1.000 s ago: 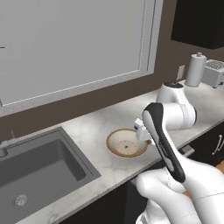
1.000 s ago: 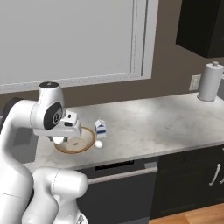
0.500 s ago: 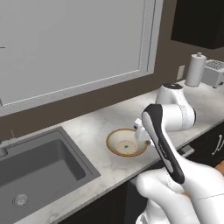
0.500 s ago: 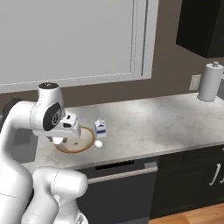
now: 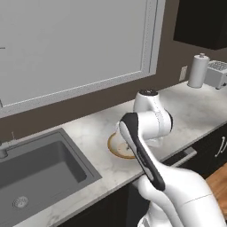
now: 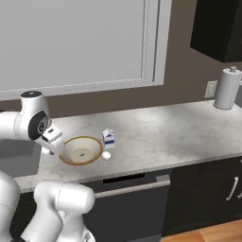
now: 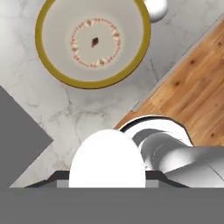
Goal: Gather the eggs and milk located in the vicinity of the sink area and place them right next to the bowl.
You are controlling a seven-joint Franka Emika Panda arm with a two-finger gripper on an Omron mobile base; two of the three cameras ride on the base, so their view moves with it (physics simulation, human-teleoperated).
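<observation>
Hand (image 7: pixel 107 181) carries an egg (image 7: pixel 107 159), big white oval right at the bottom of the hand view between the dark tips, so the fingers are pinched on it. Hand sits above the marble tabletop (image 6: pixel 160 134), near the bowl (image 7: pixel 93 41), on the bowl's sink side in the right base view (image 6: pixel 51 142). Bowl is upright, cream with orange-brown rim, ring of small dots and a dark spot at centre; also seen at (image 6: pixel 81 150) and partly behind the arm at (image 5: pixel 116 146).

A second egg (image 6: pixel 107 155) already lies on the tabletop just beside the bowl rim, on the side away from the sink; in the hand view it peeks in at the top edge (image 7: pixel 155 8), touching or almost touching the rim, can't tell which. Milk carton (image 6: pixel 108 138) stands upright just behind that egg, near the bowl, white with blue band.

Sink (image 5: pixel 40 168) dark grey, round drain visible, well left of the bowl. Paper towel roll (image 6: pixel 227 88) far right by the wall, toaster (image 5: pixel 217 73) next to it. Wood floor (image 7: pixel 192 96) below tabletop edge.
</observation>
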